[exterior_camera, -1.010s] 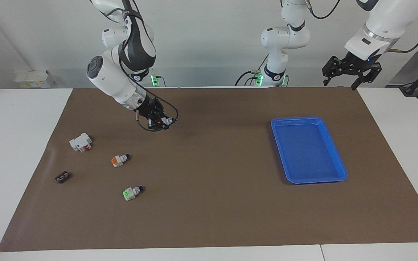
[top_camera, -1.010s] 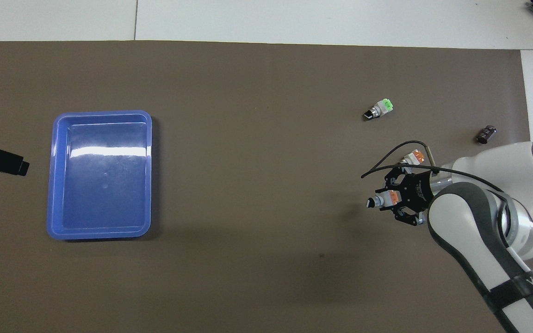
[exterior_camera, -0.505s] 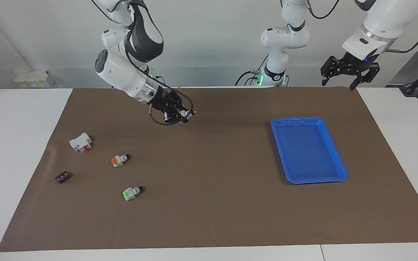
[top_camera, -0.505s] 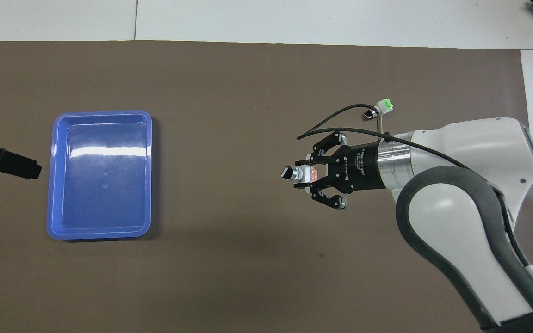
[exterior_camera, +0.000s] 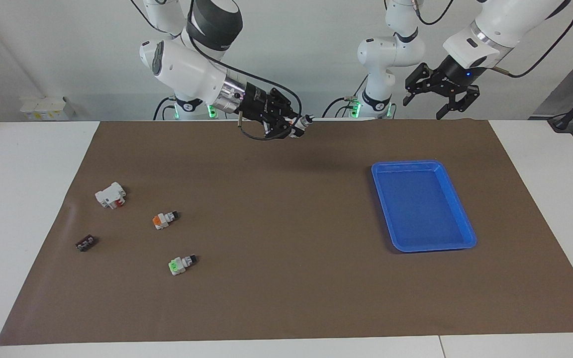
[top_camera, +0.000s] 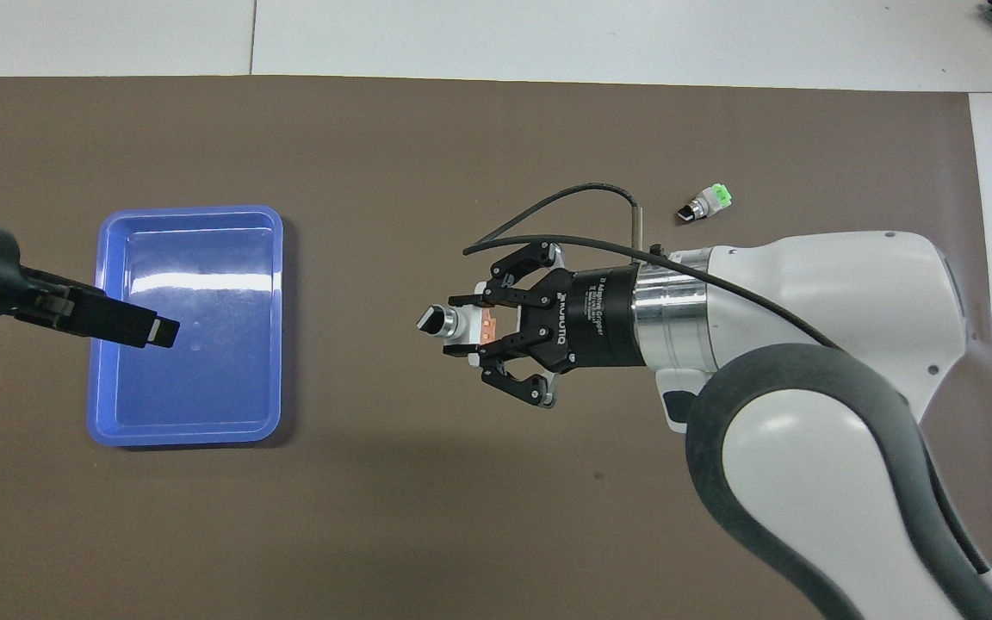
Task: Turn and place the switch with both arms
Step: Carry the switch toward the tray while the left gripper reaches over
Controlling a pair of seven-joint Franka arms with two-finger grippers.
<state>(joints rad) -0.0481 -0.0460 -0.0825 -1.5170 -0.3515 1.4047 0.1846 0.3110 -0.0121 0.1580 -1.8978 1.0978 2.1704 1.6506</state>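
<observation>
My right gripper (exterior_camera: 297, 124) is shut on a small white switch (exterior_camera: 303, 121) and holds it high over the middle of the brown mat. The switch (top_camera: 455, 324) shows an orange face between the fingers. Its black stem end points toward the left arm's end of the table. My left gripper (exterior_camera: 427, 103) hangs open and empty in the air; in the overhead view the left gripper (top_camera: 156, 329) is over the blue tray (top_camera: 189, 212).
Toward the right arm's end, an orange-capped switch (exterior_camera: 164, 219), a green-capped switch (exterior_camera: 182, 264), a bigger white block with a red part (exterior_camera: 110, 195) and a small black piece (exterior_camera: 85, 243) lie on the mat. The blue tray (exterior_camera: 406, 163) holds nothing.
The right gripper has risen and carried the switch toward the middle of the table. The left gripper has swung in toward the middle, now over the tray.
</observation>
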